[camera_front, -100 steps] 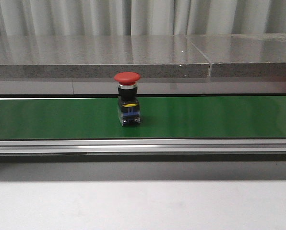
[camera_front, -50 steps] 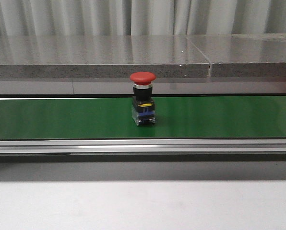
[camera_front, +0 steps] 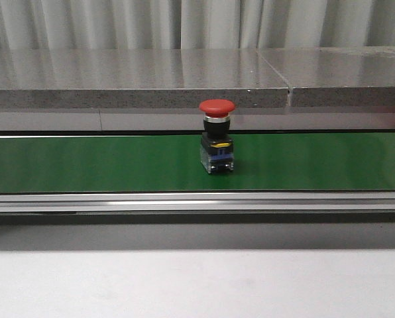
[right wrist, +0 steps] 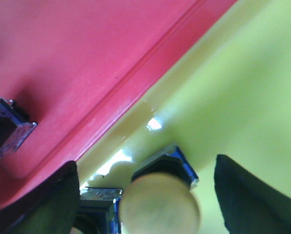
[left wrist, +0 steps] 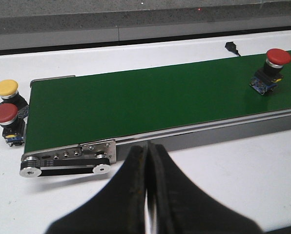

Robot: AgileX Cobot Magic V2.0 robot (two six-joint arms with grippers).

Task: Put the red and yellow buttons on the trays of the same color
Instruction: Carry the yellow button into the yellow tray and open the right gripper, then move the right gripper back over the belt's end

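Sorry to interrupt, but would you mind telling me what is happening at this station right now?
A red button stands upright on the green conveyor belt, with neither arm touching it. The left gripper hangs shut over the white table near the belt's end, where a yellow button and another red one wait. The right gripper is open around a yellow button on the yellow tray, beside the red tray.
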